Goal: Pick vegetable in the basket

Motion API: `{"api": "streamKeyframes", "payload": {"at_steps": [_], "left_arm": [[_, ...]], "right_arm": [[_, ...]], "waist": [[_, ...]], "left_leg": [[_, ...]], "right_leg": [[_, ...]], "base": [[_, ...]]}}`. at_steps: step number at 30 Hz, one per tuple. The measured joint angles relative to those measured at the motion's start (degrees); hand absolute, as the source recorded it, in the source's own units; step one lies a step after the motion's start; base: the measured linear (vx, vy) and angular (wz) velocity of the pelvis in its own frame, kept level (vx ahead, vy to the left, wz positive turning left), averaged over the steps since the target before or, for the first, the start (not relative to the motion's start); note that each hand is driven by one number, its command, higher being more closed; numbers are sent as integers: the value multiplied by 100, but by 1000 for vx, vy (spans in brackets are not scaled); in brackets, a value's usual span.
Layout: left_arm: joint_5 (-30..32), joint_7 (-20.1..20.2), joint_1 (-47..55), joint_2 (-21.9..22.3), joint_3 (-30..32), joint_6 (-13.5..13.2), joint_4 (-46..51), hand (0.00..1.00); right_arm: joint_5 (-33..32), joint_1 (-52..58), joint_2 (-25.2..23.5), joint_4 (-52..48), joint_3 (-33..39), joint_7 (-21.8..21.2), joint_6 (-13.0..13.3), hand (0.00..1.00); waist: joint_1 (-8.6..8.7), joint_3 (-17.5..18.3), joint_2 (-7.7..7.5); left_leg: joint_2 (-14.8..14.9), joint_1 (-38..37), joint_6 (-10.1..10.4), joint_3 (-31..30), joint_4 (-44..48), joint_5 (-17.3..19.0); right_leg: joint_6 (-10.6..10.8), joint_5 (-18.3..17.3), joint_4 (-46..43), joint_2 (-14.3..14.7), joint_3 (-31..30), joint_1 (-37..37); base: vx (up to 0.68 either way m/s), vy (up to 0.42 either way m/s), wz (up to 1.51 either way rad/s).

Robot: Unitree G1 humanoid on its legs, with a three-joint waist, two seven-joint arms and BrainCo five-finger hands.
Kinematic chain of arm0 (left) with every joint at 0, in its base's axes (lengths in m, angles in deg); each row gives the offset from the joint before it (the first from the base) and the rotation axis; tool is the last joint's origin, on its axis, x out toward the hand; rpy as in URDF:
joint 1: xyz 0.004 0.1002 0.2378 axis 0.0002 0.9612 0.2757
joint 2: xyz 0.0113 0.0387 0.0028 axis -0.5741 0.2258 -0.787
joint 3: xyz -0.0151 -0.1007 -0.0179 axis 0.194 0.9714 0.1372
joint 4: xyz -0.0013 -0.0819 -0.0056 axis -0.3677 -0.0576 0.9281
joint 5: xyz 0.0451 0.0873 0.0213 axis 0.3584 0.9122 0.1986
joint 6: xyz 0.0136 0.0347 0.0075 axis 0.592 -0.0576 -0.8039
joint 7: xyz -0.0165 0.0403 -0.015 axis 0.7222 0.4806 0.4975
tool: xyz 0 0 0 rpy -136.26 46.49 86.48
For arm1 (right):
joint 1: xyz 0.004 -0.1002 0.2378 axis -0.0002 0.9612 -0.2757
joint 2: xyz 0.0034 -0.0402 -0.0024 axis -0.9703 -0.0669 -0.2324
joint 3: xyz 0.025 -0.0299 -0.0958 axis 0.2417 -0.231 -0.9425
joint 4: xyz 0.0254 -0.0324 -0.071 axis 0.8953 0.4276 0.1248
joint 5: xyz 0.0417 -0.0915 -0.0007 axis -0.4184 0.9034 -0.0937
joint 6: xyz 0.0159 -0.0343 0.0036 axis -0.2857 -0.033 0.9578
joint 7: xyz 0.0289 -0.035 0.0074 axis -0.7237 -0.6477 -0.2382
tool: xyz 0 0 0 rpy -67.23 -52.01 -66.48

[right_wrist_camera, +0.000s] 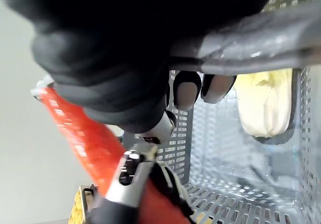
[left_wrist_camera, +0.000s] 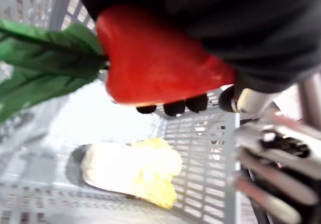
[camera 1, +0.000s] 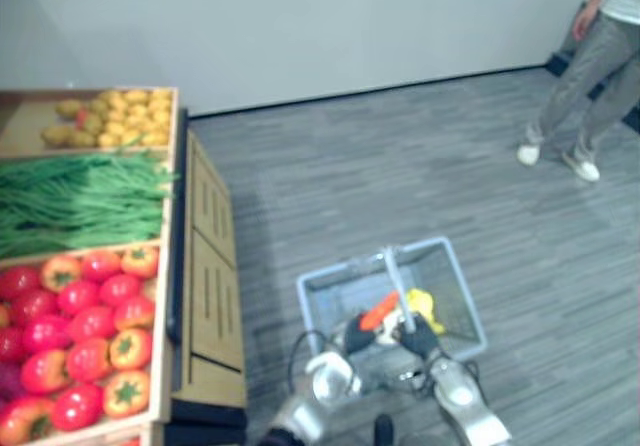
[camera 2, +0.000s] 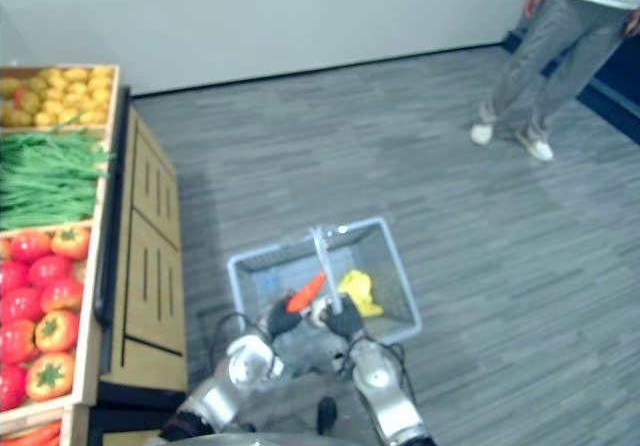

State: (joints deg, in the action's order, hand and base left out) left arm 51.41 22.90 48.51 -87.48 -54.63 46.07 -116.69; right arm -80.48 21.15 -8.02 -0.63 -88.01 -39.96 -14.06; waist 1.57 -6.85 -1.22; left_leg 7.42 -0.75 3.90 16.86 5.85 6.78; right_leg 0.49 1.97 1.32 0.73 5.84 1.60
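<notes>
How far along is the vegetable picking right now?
Done: one yellow vegetable lies in the basket. In hand: the left hand grips a red, green-leafed vegetable above the basket, while the right hand curls round the handle. Left: release it into the basket, then probably fetch more from the stand.

One basket [camera 1: 330, 301] with one handle [camera 1: 393, 276] is counted. One carrot [camera 1: 379, 311] and one yellow vegetable [camera 1: 424, 306] are seen. Two hands are shown: left hand [camera 1: 360, 334], right hand [camera 1: 420, 338]. One person [camera 1: 590, 66] is seen. Three bins [camera 1: 172, 166] are counted: yellow fruit [camera 1: 110, 116], beans [camera 1: 80, 201], tomatoes [camera 1: 80, 326], each heap too many to be counted.
</notes>
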Motion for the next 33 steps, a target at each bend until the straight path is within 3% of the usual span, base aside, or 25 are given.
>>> {"api": "streamKeyframes", "payload": {"at_steps": [4,12,16,19,26,31,33], "left_arm": [[215,-120,-169,-36,23,236,-446,0],[440,-159,-899,-29,-144,429,-1334,0],[559,-162,-1175,-46,-183,441,-1486,0],[600,-167,-1218,-51,-134,442,-1485,0],[513,-224,-1215,-238,49,436,-880,0],[129,-262,-664,-301,51,333,202,0],[-186,-243,-384,-342,103,260,531,0]], "right_arm": [[-487,303,-17,-461,-114,-107,4,100],[-1222,510,-2,-963,-580,-770,95,100],[-1223,652,14,-1197,-551,-873,104,100],[-1219,663,24,-1185,-483,-875,105,100],[-965,821,-16,-559,431,-545,174,100],[-586,785,-168,348,1155,-246,159,100],[-521,694,-360,926,1749,-41,157,100]], "waist": [[10,-3,15],[145,-19,-13],[172,-57,-77],[292,-58,-78],[307,-62,-70],[297,-67,-30],[296,-64,-25]], "left_leg": [[-176,-216,-63,161,-274,-82],[-285,-350,-85,294,-481,-106],[-294,-352,-86,346,-499,-105],[-312,-422,-86,443,-559,-106],[-343,-438,-100,408,-569,-116],[-393,-438,-150,249,-650,-189],[-425,-442,-160,133,-753,-269]], "right_leg": [[99,214,323,-119,-100,-202],[155,288,466,-184,-194,-250],[191,314,467,-182,-272,-204],[217,331,468,-188,-307,-212],[218,331,472,-228,-251,-240],[221,325,481,-276,-64,-285],[222,324,481,-302,65,-291]], "base": [[-1,117,-7],[15,40,-7],[-6,8,-11],[-14,12,-10],[-20,0,2],[-23,-5,19],[-29,-4,22]]}}
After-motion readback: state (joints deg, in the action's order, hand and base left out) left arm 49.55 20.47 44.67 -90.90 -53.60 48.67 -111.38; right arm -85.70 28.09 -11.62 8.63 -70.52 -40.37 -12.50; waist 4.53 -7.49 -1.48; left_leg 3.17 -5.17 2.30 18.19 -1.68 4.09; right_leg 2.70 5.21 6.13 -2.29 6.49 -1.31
